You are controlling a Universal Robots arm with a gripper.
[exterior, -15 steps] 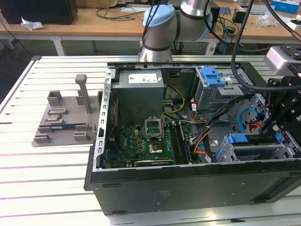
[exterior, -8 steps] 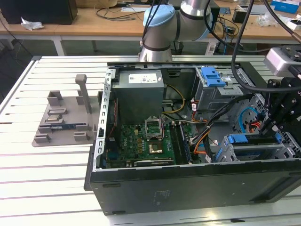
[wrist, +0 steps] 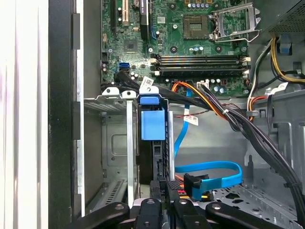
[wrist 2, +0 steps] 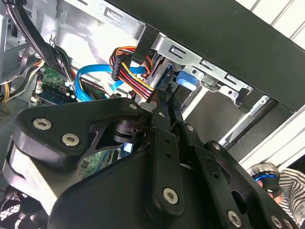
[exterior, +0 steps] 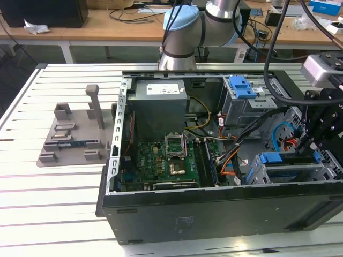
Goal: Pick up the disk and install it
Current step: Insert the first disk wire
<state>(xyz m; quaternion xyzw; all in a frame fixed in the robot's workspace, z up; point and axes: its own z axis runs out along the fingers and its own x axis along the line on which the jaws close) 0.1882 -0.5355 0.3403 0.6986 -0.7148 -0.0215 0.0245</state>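
First wrist view: tool (wrist: 164, 210) at the drive bay, disk (wrist: 153, 157) standing on edge in the slot.
Nearest the camera, the black fingers sit close together at the end of the disk; whether they clamp it I cannot tell. The disk stands upright between silver bay rails, its blue plastic tab (wrist: 152, 125) facing up, with a blue ribbon cable (wrist: 209, 171) looping just beside it and a bundle of black cables (wrist: 248, 133) crossing behind. Beyond lies the green motherboard (wrist: 190, 38) with its empty processor socket. In the exterior view the tool (exterior: 316, 139) hangs over the bay at that view's right end of the open computer case (exterior: 214, 209), which rests on a slatted white desk (exterior: 53, 203); farther back stand a grey power supply (exterior: 159, 104) and the arm's base (exterior: 182, 32).
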